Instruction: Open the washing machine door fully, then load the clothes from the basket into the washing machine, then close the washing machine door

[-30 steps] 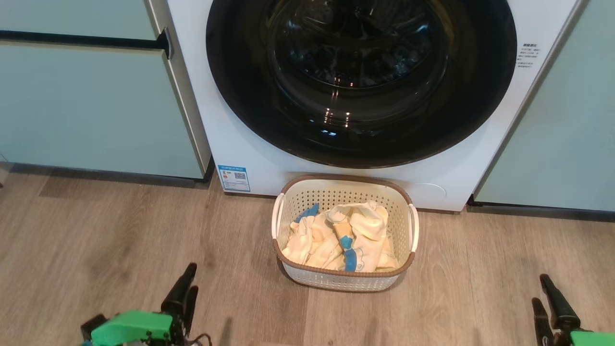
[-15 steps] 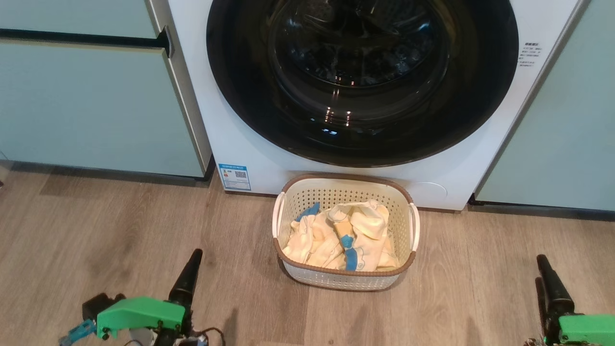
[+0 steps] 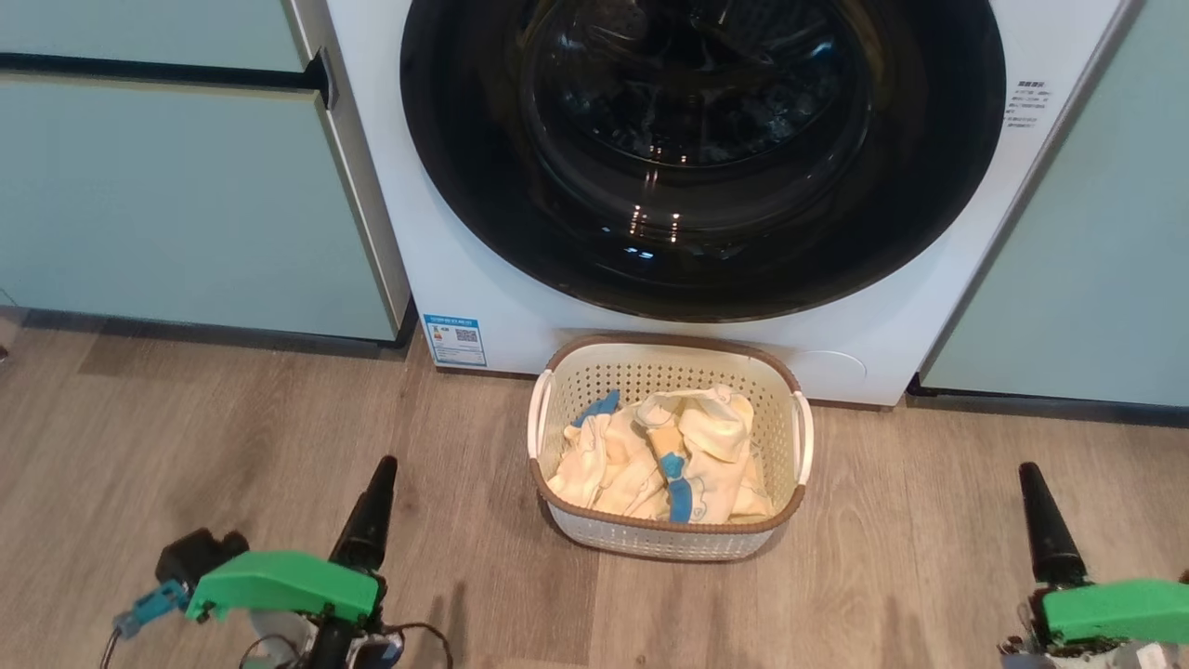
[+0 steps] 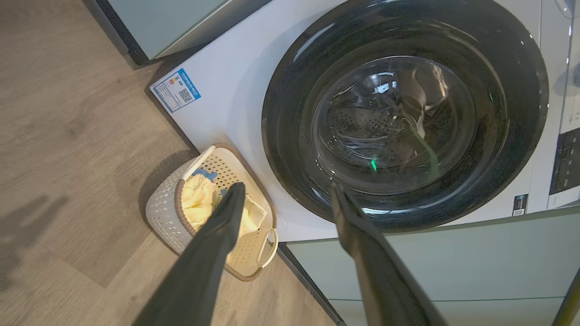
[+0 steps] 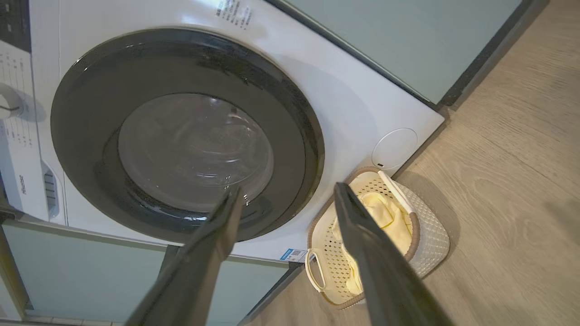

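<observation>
Evidently nothing of the task is done yet.

Washing machine: white front-loader set between pale green cabinets, standing on a wood-look floor.

Washing machine door: the glossy black ring lies flush on the machine's front, glass bowl at centre, perforated drum dimly seen through it. No gap shows at the rim in either wrist view. Judged shut, so opening it is the first step, and loading and closing are both left.

Basket: cream, perforated, brown rim. It sits on the floor at the foot of the machine, directly under the door's lowest arc. Whether it touches the machine's front I cannot tell.

Clothes: a pale yellow bundle with blue trim, heaped inside the basket. None in the drum, as far as the glass shows.

Left gripper: fingers spread wide, nothing between them, nothing touched. It hangs well out from the machine, farther out than the basket, toward the side of the machine that carries the blue label. Its fingers aim toward the door's lower rim.

Right gripper: likewise spread wide and empty, well out from the machine, on the side with the round service flap.

Both grippers are well apart from door, basket and clothes. The basket lies between the two and nearer the machine.
</observation>
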